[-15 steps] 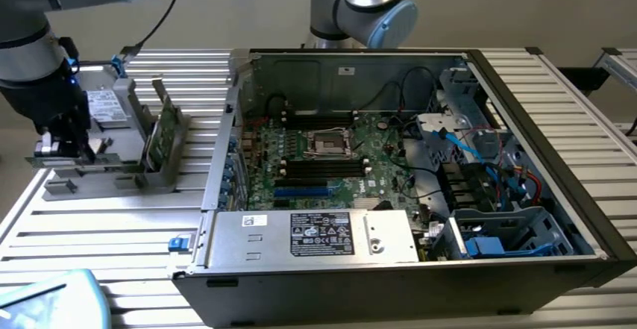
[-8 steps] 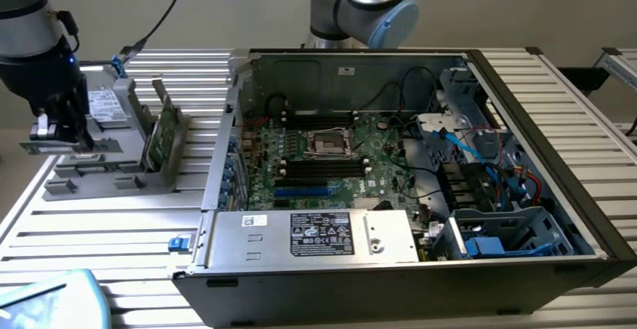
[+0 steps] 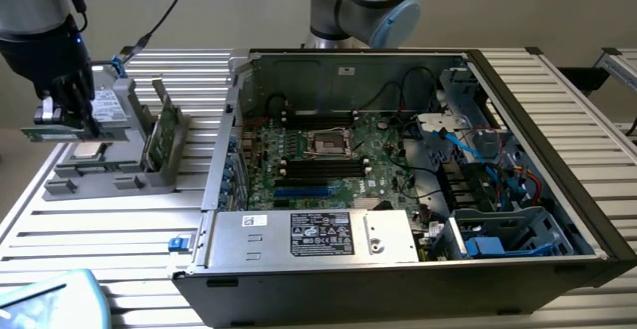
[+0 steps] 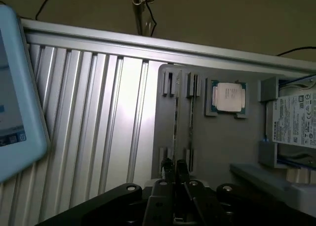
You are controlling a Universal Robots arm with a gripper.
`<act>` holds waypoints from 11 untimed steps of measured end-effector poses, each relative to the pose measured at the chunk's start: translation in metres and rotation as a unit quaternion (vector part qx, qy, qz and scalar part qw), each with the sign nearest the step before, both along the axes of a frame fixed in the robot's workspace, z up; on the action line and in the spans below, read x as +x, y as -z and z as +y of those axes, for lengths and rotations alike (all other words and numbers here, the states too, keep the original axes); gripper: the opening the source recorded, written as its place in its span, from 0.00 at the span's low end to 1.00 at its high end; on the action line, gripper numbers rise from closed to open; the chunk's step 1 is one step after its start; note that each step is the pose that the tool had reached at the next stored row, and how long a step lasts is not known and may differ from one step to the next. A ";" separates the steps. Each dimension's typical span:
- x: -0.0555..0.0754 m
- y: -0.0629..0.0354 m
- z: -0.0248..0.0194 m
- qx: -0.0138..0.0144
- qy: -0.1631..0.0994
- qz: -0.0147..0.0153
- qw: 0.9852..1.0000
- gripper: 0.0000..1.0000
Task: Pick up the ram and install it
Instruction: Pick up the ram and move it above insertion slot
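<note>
A robot arm (image 3: pixel 30 16) holds the ram (image 3: pixel 42 133) above a grey parts holder (image 3: pixel 100 176) at the exterior view's left. The black pincer (image 3: pixel 77 129) is closed almost fully, its fingers clamped on the thin green stick. The ram hangs level and clear of the holder, its long side running across the exterior view.

From the wrist, the pincer (image 4: pixel 175 165) appears with its two fingertips close together. The ram (image 4: pixel 175 117) shows edge-on as a thin line running out from between them. Below lies the holder (image 4: pixel 217 142), which carries a square silver processor (image 4: pixel 228 97) and, beside it, a labelled hard drive (image 4: pixel 296 124).

In the exterior view the processor (image 3: pixel 88 151) lies flat on the holder, with the hard drive (image 3: pixel 107 105) behind it. Green circuit boards (image 3: pixel 164 139) stand on edge at the holder's end nearest the computer.

The open computer case (image 3: pixel 597 217) lies on its side on the ribbed metal surface (image 3: pixel 119 224), well apart from the ram. Inside it are the motherboard (image 3: pixel 383 139), with its long black memory slots (image 3: pixel 324 168), and a silver power supply (image 3: pixel 313 236). A pale-blue device (image 3: pixel 50 299) sits at the surface's near corner.
</note>
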State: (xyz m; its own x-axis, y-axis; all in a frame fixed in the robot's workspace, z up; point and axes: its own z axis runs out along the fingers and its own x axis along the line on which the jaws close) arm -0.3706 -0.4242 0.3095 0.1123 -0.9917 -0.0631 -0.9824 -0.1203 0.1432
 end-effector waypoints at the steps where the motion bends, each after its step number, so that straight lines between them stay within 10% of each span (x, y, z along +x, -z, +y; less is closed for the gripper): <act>1: 0.004 -0.0013 -0.0001 0.000 0.000 0.000 1.000 0.14; 11: 0.046 -0.0294 -0.0014 0.003 -0.001 0.001 1.000 0.14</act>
State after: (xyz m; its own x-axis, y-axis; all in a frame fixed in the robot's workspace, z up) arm -0.3247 -0.4256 0.3389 0.1135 -0.9911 -0.0701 -0.9818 -0.1227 0.1448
